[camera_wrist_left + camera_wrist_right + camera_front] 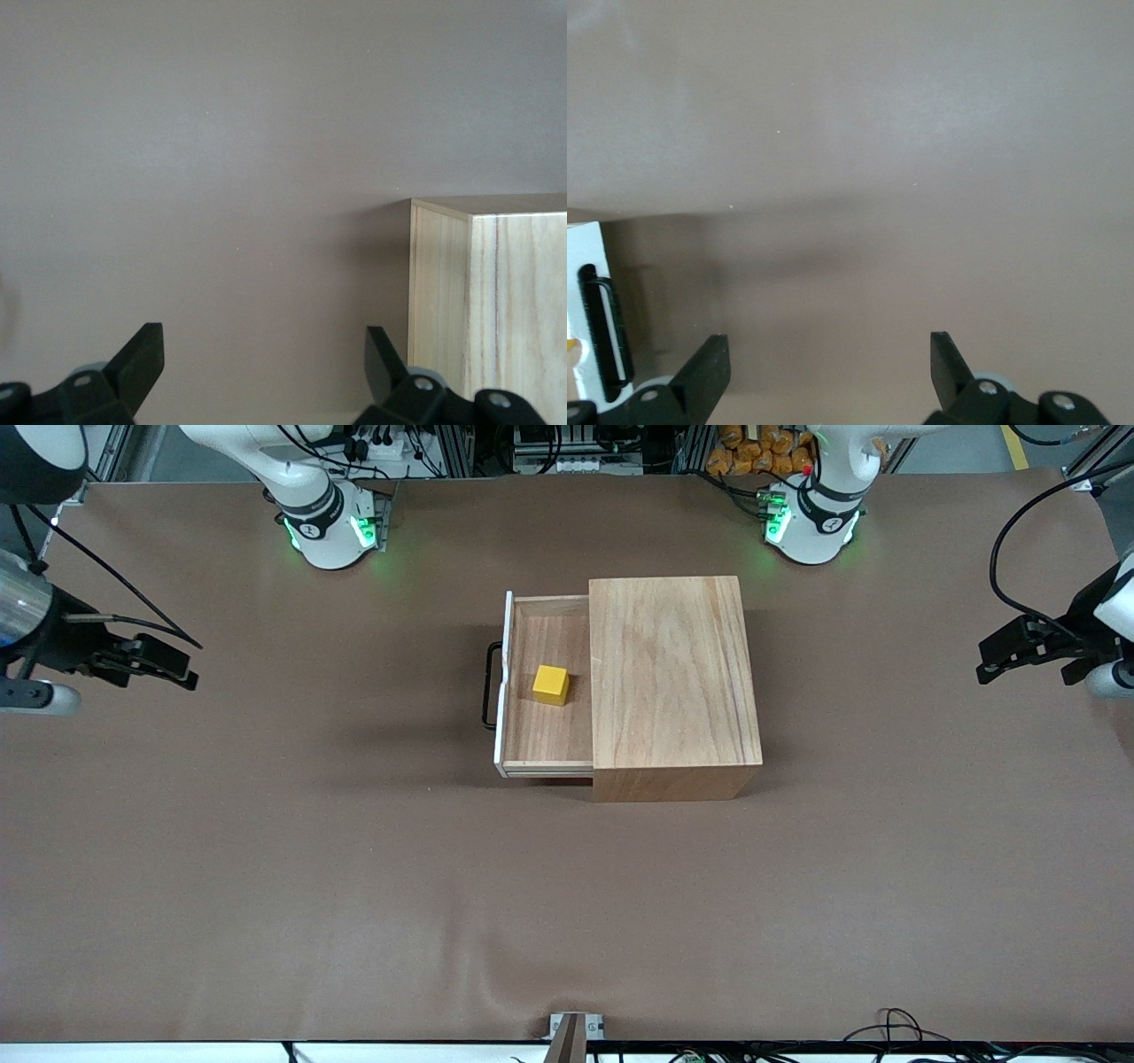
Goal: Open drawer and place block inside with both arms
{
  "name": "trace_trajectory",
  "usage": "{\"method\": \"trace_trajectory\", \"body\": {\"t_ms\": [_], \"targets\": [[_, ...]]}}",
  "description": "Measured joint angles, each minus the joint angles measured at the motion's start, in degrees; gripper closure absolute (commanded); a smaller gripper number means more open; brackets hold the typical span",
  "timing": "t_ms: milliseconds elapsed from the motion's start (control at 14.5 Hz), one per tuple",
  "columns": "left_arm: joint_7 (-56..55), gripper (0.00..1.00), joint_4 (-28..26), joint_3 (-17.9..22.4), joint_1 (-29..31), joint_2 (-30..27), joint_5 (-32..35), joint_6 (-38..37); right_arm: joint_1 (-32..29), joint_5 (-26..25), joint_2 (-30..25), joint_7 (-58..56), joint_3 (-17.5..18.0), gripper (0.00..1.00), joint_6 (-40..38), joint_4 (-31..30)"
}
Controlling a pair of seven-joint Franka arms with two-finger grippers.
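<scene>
The light-wood box (673, 682) stands at the table's middle. Its drawer (542, 731) is pulled out toward the right arm's end, with a white front panel (504, 682) and a black wire handle (487, 686). The yellow block (550, 685) lies inside the drawer. My right gripper (182, 671) is open and empty, held above the table at the right arm's end; its wrist view (830, 359) shows the handle (602, 332). My left gripper (992, 657) is open and empty above the table at the left arm's end; its wrist view (264, 356) shows the box (496, 301).
The brown table cover (354, 886) spreads wide around the box. Cables and equipment lie past the table's edge by the arm bases (332, 527). A small bracket (571, 1032) sits at the table edge nearest the front camera.
</scene>
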Motion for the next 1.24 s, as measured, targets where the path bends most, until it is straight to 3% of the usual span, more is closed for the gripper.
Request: {"method": "trace_trajectory", "body": {"t_ms": [688,1239], "targets": [[0.00,0.00,0.00,-0.02,0.00,0.00,0.00,-0.31,-1.88,-2.24,-5.15,-3.36,-1.27,0.00,-4.83,-0.01],[0.00,0.00,0.00,-0.07,0.00,0.00,0.00,-0.32,-3.77,-2.30,-5.25,-4.74,-1.30,0.00,-5.44,-0.14]]}}
